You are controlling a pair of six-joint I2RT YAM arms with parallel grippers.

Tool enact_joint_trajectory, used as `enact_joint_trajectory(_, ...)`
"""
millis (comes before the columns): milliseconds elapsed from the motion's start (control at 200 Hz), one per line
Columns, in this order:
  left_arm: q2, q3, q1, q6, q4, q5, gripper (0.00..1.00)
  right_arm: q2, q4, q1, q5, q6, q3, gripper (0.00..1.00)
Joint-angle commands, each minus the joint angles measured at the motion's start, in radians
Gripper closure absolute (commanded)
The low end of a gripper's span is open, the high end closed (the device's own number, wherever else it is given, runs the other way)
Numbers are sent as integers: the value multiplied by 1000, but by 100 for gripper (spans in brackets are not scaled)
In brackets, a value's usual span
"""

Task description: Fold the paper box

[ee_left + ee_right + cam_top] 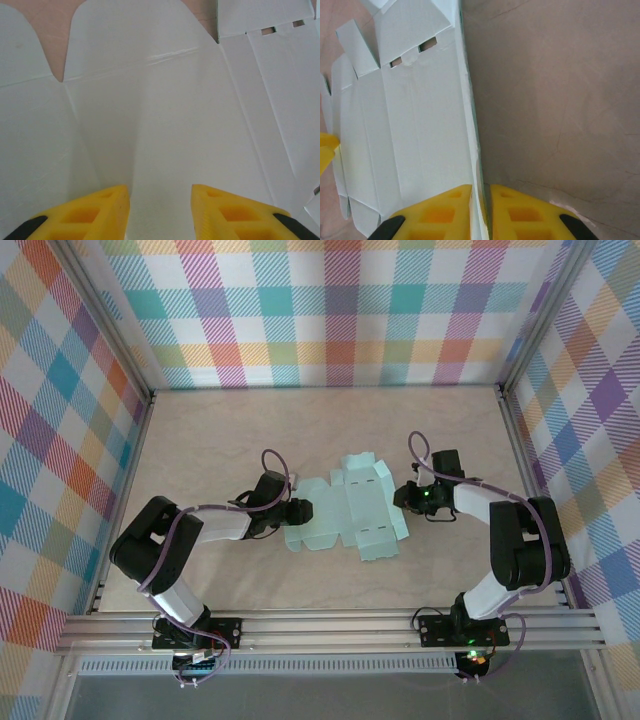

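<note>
Two grippers are standing at opposite sides of the box [350,505], which is lying near the middle of the table [330,430] as an unfolded, pale mint sheet. Its tabs and flaps are pointing out toward twelve and six o'clock.

The left gripper [303,512] is sitting at the sheet's nine o'clock edge, low over the card. In its own wrist view its yellow fingers [100,215] are standing well apart. Plain card is showing in the gap between them and spreading away toward twelve o'clock, where two rounded flaps are ending against bare tabletop. The jaws are standing open over the card; whether the fingertips are touching it, I cannot tell.

The right gripper [403,498] is sitting at the sheet's three o'clock edge. In its wrist view the two yellow fingers are drawn almost together, with the box's edge running up between them, but it is not yet clamping the card. From that edge the rest of the sheet is falling away toward nine o'clock, and bare table is lying toward three o'clock. How far the edge is lifted off the table I cannot tell. Two small slots are showing in the card up toward eleven o'clock, and a yellow fingertip [326,145] of the left gripper is peeking in at nine o'clock.
</note>
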State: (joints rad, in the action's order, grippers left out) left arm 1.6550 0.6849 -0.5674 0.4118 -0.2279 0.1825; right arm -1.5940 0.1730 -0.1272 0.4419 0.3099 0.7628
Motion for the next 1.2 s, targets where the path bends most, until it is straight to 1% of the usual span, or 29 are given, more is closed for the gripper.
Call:
enact_joint_trajectory(0, 20, -23, -5, 6, 73, -23, 61, -14, -19, -6, -13, -8, 2, 85)
enact_joint_trajectory(185, 16, -30, -5, 8, 67, -27, 61, -24, -23, -6, -23, -3, 5, 100)
enact_joint_trajectory(345, 4, -33, -5, 5, 62, -34, 60, -10, -10, -9, -29, -6, 9, 100)
enact_joint_trajectory(510, -45, -22, -5, 5, 83, -56, 58, 24, 46, -47, -103, -27, 44, 100)
enact_joint_trajectory(635, -115, -10, -4, -8, 104, -82, 49, 20, 121, -99, -201, -72, 106, 100)
enact_joint_trajectory(790, -212, 17, 10, -35, 141, -102, 38, 6, 226, -177, -392, -166, 193, 100)
enact_joint_trajectory(830, -228, 27, 16, -45, 150, -105, 34, -3, 251, -200, -455, -193, 217, 100)
enact_joint_trajectory(885, -240, 45, 28, -55, 165, -109, 32, -20, 279, -235, -546, -226, 247, 100)
enact_joint_trajectory(930, -243, 57, 40, -65, 173, -107, 29, -35, 296, -265, -633, -251, 269, 100)
enact_joint_trajectory(1090, -248, 73, 83, -66, 180, -100, 27, -97, 301, -372, -936, -328, 322, 100)
enact_joint_trajectory(1195, -261, 68, 104, -62, 184, -100, 26, -165, 283, -430, -1079, -365, 346, 100)
